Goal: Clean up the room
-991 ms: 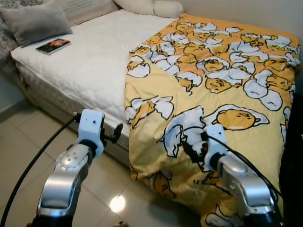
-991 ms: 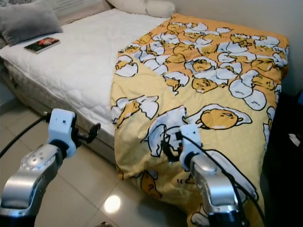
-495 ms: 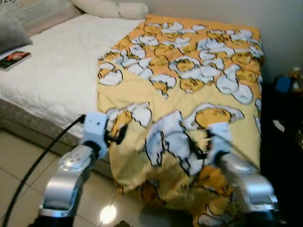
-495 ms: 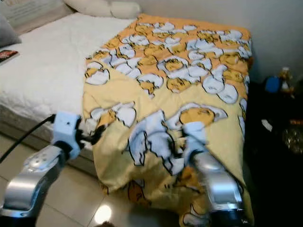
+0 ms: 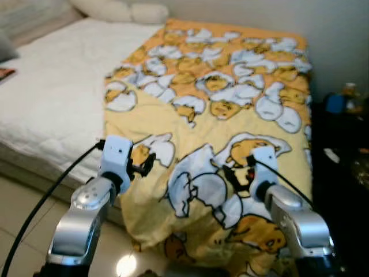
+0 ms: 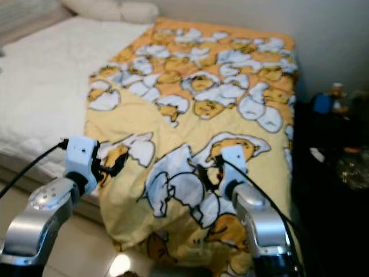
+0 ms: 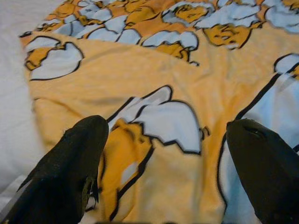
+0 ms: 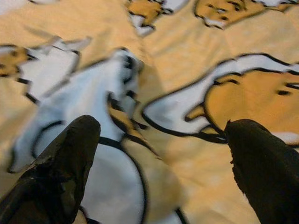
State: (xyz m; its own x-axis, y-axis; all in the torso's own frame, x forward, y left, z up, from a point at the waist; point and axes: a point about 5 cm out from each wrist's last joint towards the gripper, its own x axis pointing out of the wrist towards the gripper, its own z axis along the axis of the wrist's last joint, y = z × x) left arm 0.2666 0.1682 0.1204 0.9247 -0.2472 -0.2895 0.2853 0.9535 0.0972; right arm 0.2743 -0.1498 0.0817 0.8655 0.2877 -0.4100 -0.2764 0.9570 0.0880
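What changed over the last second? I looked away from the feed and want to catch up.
Mostly the camera: the view swung right along the bed, so the book slid to the picture's left edge. The left gripper and right gripper now sit over the yellow blanket, both open, holding nothing. The blanket lies as before.

One bed (image 5: pixel 52 109), one yellow blanket (image 5: pixel 230 86), two pillows (image 5: pixel 118 10), two pincers: left (image 5: pixel 144 165), right (image 5: pixel 233 176).

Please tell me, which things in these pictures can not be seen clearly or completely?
- Book: cut off by the left eye view's edge.
- Small items on the dark stand: blurred, too small to name.
- Blanket lower hem: partly hidden behind the right arm and cut off by the bottom edge.
- Pillows: cut off by the top edge.
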